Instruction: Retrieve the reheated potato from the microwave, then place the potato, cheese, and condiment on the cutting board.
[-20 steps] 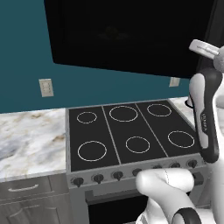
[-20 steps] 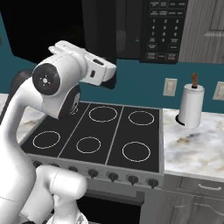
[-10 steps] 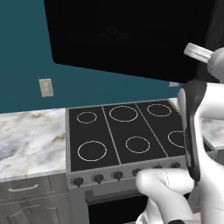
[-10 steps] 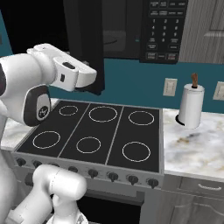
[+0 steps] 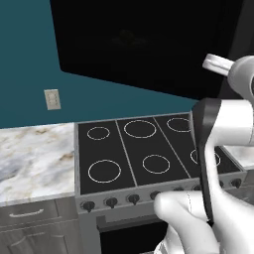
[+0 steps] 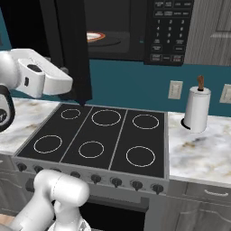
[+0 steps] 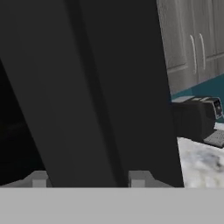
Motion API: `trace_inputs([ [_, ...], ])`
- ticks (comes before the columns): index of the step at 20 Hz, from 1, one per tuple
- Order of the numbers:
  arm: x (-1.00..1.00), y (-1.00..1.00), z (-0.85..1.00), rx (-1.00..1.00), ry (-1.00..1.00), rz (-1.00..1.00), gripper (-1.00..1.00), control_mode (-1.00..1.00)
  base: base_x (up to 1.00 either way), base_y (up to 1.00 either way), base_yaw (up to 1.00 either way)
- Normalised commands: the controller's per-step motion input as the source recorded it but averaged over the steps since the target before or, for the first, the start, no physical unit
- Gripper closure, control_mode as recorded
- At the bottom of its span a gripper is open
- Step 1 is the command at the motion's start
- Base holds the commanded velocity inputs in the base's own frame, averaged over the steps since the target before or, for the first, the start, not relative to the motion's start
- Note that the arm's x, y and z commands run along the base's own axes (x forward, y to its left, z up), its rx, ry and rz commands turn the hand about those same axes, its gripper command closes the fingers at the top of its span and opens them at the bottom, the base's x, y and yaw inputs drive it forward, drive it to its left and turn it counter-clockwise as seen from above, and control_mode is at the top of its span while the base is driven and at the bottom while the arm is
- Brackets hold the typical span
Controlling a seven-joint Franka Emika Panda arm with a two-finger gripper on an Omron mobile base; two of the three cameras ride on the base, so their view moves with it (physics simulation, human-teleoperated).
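The microwave (image 6: 135,31) is seen across the top of the right base view, its keypad at upper right; its dark door (image 6: 72,49) is swung open and hangs down at upper left. A round plate (image 6: 100,37) is visible in the cavity. Below, centre frame, lies the black stove (image 6: 99,140), flanked by the marble desk (image 6: 198,151), on which a paper towel roll (image 6: 196,110) stands at right. In the hand view the jaws (image 7: 89,179) are open in front of the door, fingertips (image 7: 139,178) at the bottom.
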Motion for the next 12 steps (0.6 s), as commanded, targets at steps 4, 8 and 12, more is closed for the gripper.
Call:
trace_inputs([
  [4,-0.72,0.29,0.07,0.00,0.01,-0.09,1.00,-1.00,0.00,0.00,0.00],
  [8,-0.67,0.34,0.02,0.01,0.00,-0.07,1.00,-1.00,0.00,0.00,0.00],
  [12,-0.56,0.38,0.06,0.02,0.00,-0.01,1.00,-1.00,0.00,0.00,0.00],
])
